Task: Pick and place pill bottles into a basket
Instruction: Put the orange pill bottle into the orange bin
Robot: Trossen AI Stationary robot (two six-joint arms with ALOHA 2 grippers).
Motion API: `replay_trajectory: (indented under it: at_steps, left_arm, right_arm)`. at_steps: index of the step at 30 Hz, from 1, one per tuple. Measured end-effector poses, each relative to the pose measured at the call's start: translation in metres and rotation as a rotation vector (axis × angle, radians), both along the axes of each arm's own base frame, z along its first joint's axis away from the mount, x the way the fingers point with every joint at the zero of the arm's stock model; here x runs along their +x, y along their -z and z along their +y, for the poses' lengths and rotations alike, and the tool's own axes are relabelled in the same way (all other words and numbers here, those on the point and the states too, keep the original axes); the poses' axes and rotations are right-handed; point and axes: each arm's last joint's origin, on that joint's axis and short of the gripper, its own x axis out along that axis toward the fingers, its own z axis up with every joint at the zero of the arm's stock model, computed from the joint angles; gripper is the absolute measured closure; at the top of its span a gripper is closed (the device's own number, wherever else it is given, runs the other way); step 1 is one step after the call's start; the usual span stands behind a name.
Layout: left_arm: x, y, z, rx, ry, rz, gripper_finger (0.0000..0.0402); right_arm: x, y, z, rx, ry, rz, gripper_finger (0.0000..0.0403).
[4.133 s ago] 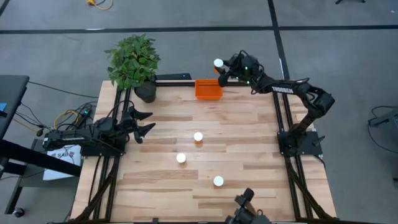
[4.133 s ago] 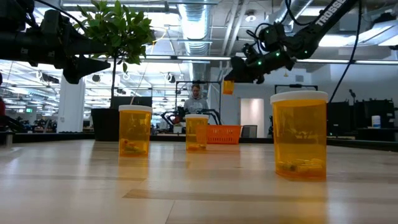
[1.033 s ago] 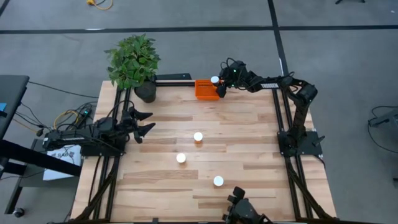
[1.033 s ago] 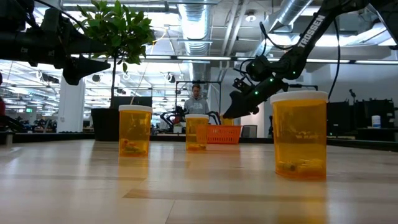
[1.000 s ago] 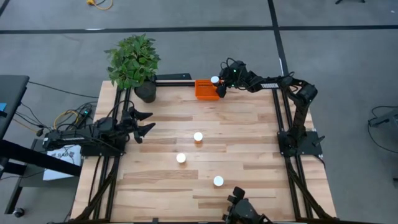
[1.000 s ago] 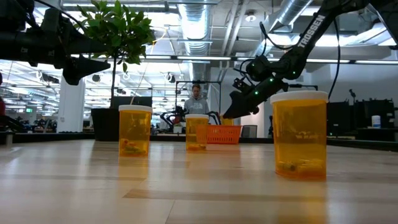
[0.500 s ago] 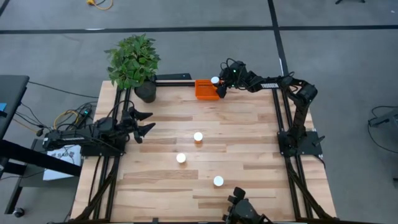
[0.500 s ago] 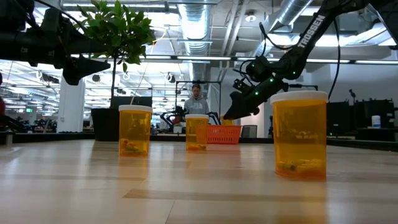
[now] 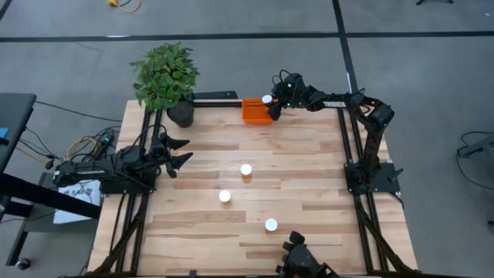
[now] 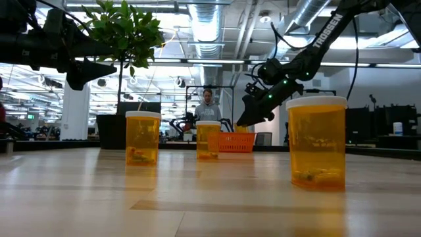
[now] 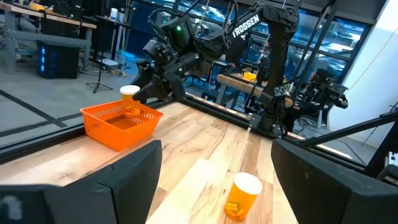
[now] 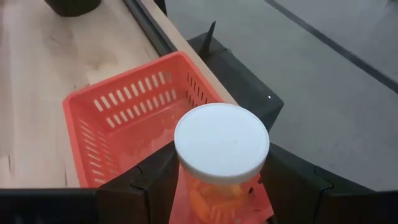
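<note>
The orange basket (image 9: 255, 111) stands at the table's far edge; it also shows in the right wrist view (image 12: 118, 115) and the left wrist view (image 11: 118, 124). My right gripper (image 9: 271, 107) is at the basket's right end, shut on a pill bottle with a white cap (image 9: 267, 100) and an amber body. Three more pill bottles stand upright on their bases mid-table (image 9: 246, 170), (image 9: 225, 196), (image 9: 271, 225). My left gripper (image 9: 182, 152) is open and empty over the table's left edge. My right gripper pinches the bottle's amber body (image 12: 211, 191) just under the cap (image 12: 221, 143) between its two fingers (image 12: 140, 186). The fingers slant down from the table's right side. The bottle stands upright, its lower part inside the basket's right end (image 11: 132, 111). I cannot tell whether its base touches the basket's floor.
A potted plant (image 9: 164, 75) in a black pot (image 9: 180, 115) stands at the far left corner, left of the basket. Bare wood lies between the basket and the three standing bottles. A person (image 10: 208, 104) shows in the room behind the table.
My right gripper had earlier come down with the bottle from above the far edge, toward the near edge, to the basket's right end. In the last second its fingers and the bottle have kept their place, and its wrist has risen slightly.
</note>
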Motion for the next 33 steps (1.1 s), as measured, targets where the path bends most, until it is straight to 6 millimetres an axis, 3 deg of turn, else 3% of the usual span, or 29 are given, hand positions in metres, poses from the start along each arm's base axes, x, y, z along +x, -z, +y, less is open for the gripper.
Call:
replay_trajectory:
  at_steps: [33]
  left_arm:
    - [0.0000,0.0000,0.0000,0.001,0.000,0.000,0.0109]
  right_arm:
    - [-0.0014,0.0019,0.0003,-0.009,0.019,0.036,0.0196]
